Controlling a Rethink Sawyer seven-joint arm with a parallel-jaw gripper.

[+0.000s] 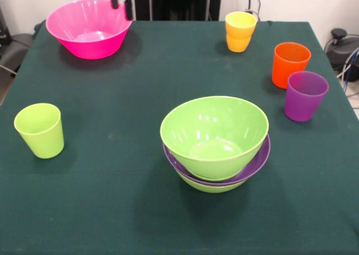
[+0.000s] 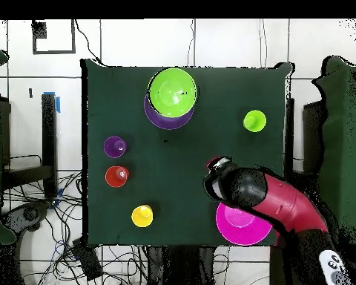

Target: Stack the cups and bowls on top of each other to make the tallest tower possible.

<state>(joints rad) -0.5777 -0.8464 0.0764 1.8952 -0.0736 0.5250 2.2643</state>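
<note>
Gripper (image 1: 121,3) hangs high, just right of and nearer than the pink bowl at the table's far left, fingers parted, holding nothing; you must grasp that bowl's rim, then carry it to the tower (image 1: 215,143) near centre.

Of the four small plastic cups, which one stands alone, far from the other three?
The lime green plastic cup. It stands by itself on one side of the table, while the yellow-orange, orange and translucent purple cups line the opposite side.
</note>
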